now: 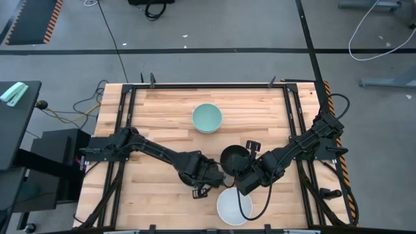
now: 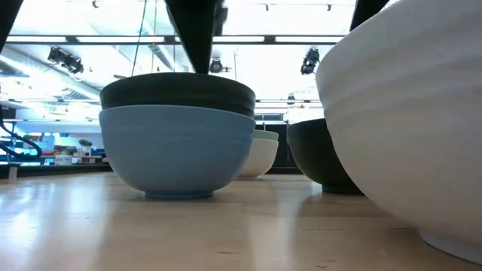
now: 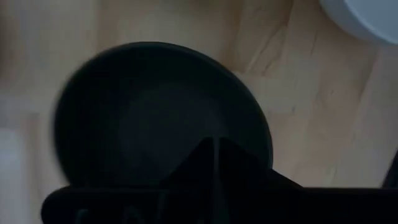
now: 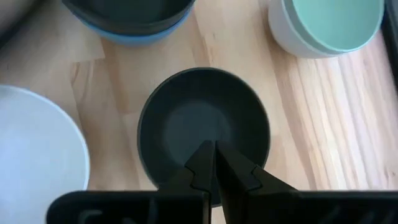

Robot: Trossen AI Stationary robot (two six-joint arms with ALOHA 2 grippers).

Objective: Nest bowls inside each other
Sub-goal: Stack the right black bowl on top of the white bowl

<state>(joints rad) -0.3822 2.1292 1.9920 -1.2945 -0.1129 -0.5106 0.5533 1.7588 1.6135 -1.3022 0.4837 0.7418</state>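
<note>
Seemingly unlabelled black bowl [image 4: 205, 124] — right fingers [image 4: 214, 163] closed; left fingers closed too.

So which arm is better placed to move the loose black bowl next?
Probably the right. The right tool is centred over the loose black bowl, with the blue bowl stack just beyond. The left tool also faces a black bowl, but which one is unclear.

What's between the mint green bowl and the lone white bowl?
One round smooth black bowl, empty, stands between the round mint green bowl and the round white bowl; the high view shows it.
</note>
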